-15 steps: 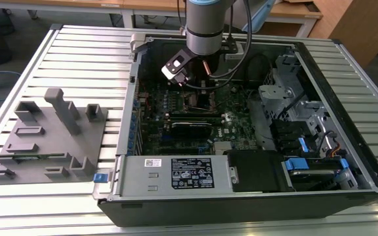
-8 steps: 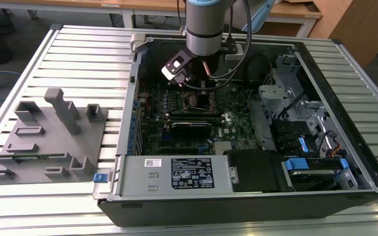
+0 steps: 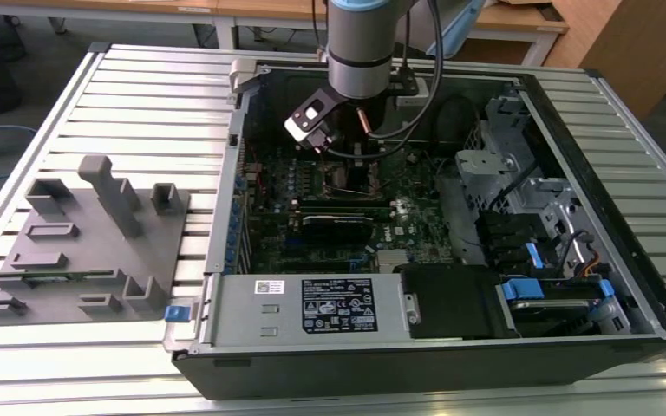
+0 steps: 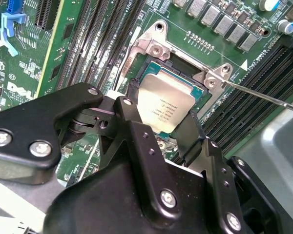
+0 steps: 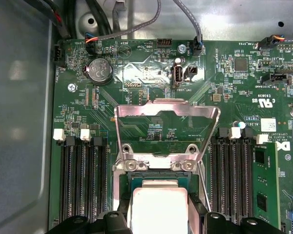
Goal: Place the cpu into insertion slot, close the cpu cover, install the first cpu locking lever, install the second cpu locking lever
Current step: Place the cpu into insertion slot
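Case: I am reaching down into the black open tower computer case (image 3: 310,381). Its walls and cables crowd my wrist, so I judge a snag could jerk me off line.
Board: the green motherboard (image 5: 234,97) has long black memory slots on both sides of the socket. A sideways slip would scrape them.
Cover: the thin silvery square cpu cover (image 5: 134,110) stands swung up off the socket. If I bump it, it may drop onto the chip.
Lever: a thin steel locking lever (image 4: 263,96) juts out just beside the socket frame and could catch.
Slot: the dark square insertion slot (image 4: 182,65) lies open under my hold. Its contacts would likely bend under a tilted landing.
Chip: my gripper (image 4: 160,113) is clenched on the flat silvery-grey square cpu (image 4: 166,100), with my fingers (image 4: 185,134) on opposite edges. The chip is over the slot, and I cannot tell whether it is seated. Letting go while it is crooked is the main risk.
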